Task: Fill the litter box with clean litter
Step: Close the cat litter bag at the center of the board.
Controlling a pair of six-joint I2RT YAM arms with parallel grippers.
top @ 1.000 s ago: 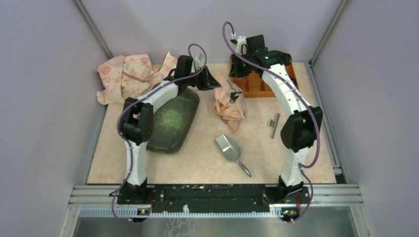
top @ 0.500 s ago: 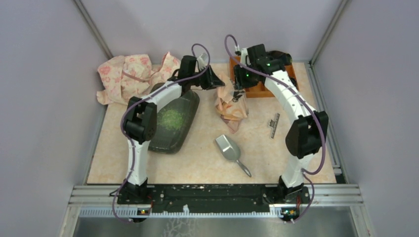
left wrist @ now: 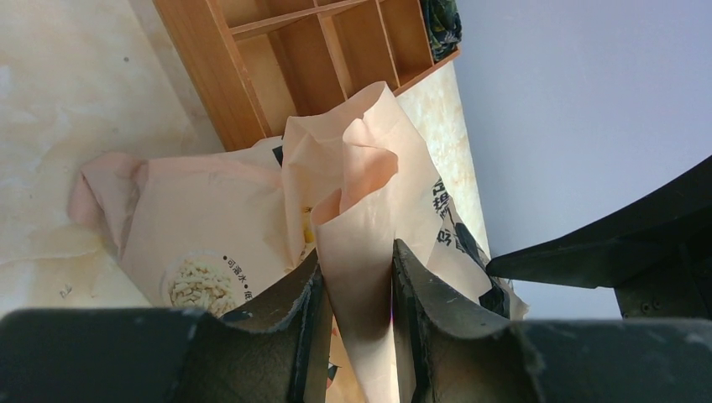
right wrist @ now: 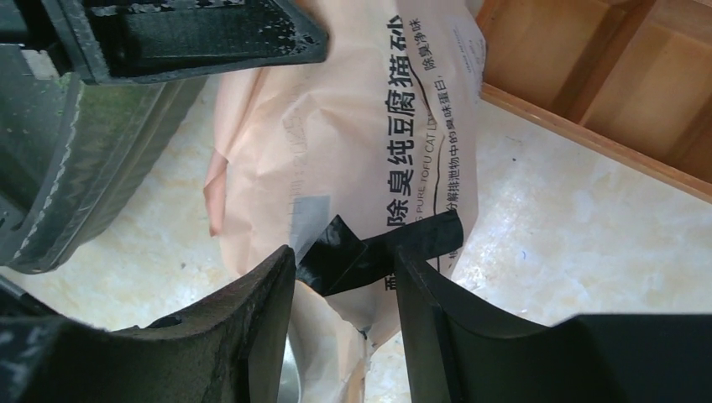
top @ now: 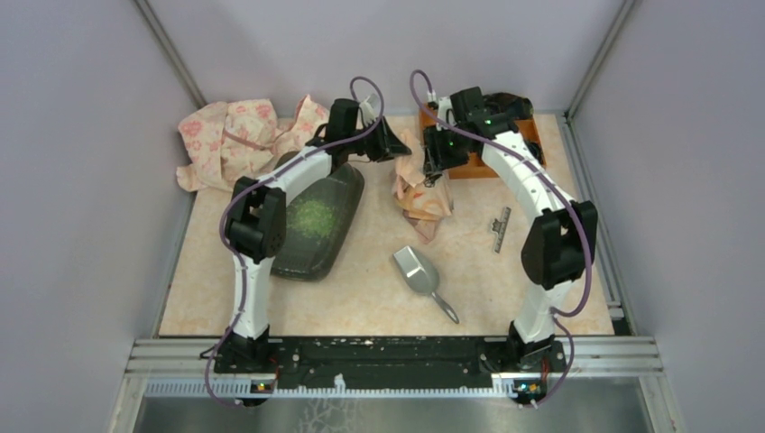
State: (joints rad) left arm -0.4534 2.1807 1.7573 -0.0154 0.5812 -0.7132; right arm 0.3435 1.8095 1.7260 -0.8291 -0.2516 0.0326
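The dark litter box (top: 336,236) lies left of centre, with a patch of green clean litter (top: 313,216) in it. Right of it a peach printed bag (top: 421,197) rests on the table. My left gripper (top: 395,144) is shut on an upright fold of the bag's top (left wrist: 357,252); its fingers (left wrist: 302,311) press the paper from both sides. My right gripper (top: 434,164) hovers over the bag's far side, open. In the right wrist view its jaws (right wrist: 344,273) stand apart over a black tape strip (right wrist: 382,248) on the bag (right wrist: 353,126).
A grey metal scoop (top: 418,271) lies in front of the bag. The orange compartmented organiser (top: 479,158) stands at the back right, close behind my right gripper. Pink printed bags (top: 236,135) are heaped at the back left. A small dark strip (top: 501,229) lies right of the bag.
My right gripper has moved toward the front and down from over the organiser to above the bag, and its jaws have opened. The left gripper still holds the bag's top, shifted slightly.
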